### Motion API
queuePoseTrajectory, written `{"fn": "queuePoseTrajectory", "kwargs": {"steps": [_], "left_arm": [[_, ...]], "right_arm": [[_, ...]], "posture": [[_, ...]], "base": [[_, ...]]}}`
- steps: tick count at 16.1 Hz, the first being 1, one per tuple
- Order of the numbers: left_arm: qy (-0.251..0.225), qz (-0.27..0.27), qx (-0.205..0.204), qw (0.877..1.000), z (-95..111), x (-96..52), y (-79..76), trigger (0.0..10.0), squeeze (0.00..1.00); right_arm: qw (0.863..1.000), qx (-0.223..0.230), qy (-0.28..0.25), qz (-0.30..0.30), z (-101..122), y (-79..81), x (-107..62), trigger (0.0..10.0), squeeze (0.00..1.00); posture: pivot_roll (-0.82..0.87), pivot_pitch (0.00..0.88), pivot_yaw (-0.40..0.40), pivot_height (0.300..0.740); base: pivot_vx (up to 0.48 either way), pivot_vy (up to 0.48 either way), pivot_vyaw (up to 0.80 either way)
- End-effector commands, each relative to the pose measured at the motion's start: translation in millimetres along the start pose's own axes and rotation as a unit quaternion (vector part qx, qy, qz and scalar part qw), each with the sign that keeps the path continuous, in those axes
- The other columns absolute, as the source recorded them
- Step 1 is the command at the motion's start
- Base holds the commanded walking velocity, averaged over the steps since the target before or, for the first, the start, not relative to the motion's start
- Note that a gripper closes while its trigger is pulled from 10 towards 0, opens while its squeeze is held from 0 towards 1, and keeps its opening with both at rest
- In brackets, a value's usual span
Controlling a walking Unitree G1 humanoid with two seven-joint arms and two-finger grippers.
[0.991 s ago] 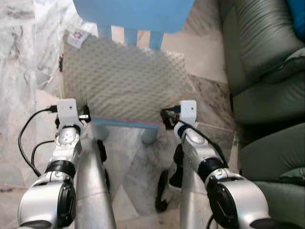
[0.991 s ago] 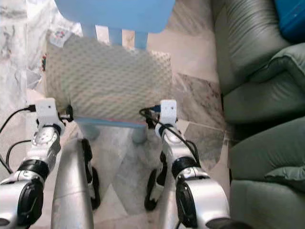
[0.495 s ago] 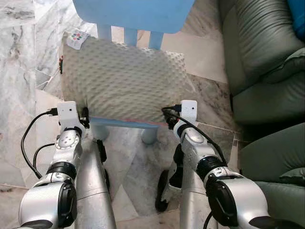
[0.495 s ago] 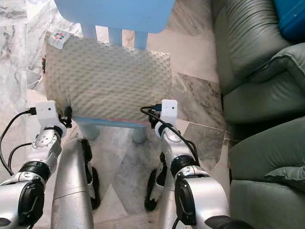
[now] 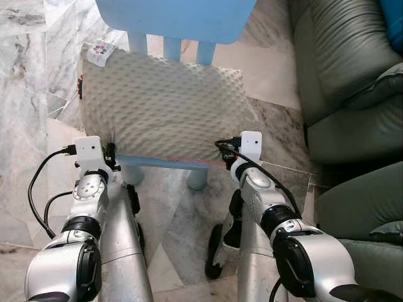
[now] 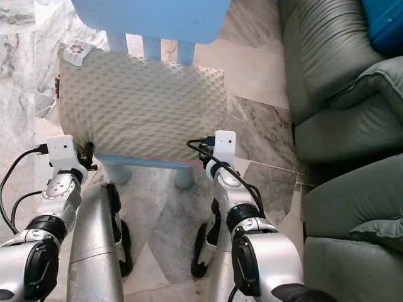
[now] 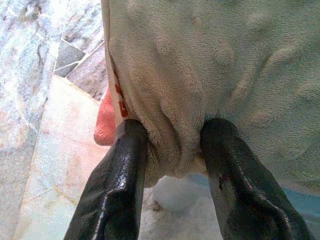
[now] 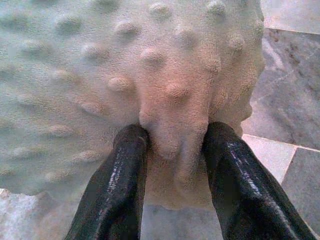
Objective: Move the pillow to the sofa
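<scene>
1. Left gripper (image 7: pixel 172 145): your two black fingers are clamped on a pinched fold of the pillow (image 5: pixel 164 107) at its near left corner, beside a red tag whose print is too blurred to read.
2. Right gripper (image 8: pixel 172 137): your jaws are likewise closed on a bunched ridge of the nubbed fabric at the pillow's near right corner.
3. A grip at both near corners spreads the load, so you can probably lift the soft pillow level rather than let it sag.
4. The pillow lies on the seat of a light blue chair (image 5: pixel 176 16), overhanging its left and right sides; the chair back stands at 12 o'clock.
5. A white label (image 5: pixel 101 51) sits at the pillow's far left corner, about 10 o'clock.
6. The green sofa (image 5: pixel 352 82), your target, fills 2 to 4 o'clock, well apart from the pillow.
7. Marble floor (image 5: pixel 31 75) surrounds the chair.
</scene>
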State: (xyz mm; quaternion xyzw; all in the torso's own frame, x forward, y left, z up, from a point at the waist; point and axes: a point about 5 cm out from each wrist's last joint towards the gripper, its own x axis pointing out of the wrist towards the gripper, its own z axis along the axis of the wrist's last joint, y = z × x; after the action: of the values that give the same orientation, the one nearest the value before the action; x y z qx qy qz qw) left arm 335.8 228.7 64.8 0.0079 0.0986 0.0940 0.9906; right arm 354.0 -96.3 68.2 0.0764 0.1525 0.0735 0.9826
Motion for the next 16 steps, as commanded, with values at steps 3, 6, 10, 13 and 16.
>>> {"fn": "queuePoseTrajectory", "kwargs": {"steps": [3,6,10,13,16], "left_arm": [[0.035,-0.021,0.003,0.999,-16.4,-5.0,-10.2,0.0,0.0],[0.028,-0.026,0.002,0.999,-11.9,-2.7,-17.4,0.0,0.0],[0.025,-0.035,0.004,0.999,-2.1,2.8,-27.1,0.0,0.0],[0.021,-0.047,0.015,0.999,5.6,6.5,-33.6,0.0,0.0],[0.011,-0.051,0.023,0.998,19.1,12.4,-37.5,0.0,0.0]], "right_arm": [[0.999,0.012,0.031,-0.011,-12.5,-8.2,-3.0,0.0,0.0],[0.999,0.015,0.03,-0.01,-8.7,-7.8,-1.6,0.0,0.0],[1.0,0.009,0.02,0.001,4.5,-5.6,2.9,0.0,0.0],[1.0,-0.002,0.015,0.01,11.2,-5.6,4.7,0.0,0.0],[1.0,-0.003,0.006,0.02,21.6,-5.3,7.4,0.0,0.0]], "posture": [[0.03,0.377,-0.147,0.531],[0.03,0.352,-0.151,0.531],[0.01,0.295,-0.159,0.531],[0.01,0.241,-0.163,0.531],[0.01,0.141,-0.134,0.531]], "base": [[0.0,0.0,0.0],[0.0,0.0,0.0],[0.0,0.0,0.0],[0.0,0.0,0.0],[0.0,0.0,0.0]]}}
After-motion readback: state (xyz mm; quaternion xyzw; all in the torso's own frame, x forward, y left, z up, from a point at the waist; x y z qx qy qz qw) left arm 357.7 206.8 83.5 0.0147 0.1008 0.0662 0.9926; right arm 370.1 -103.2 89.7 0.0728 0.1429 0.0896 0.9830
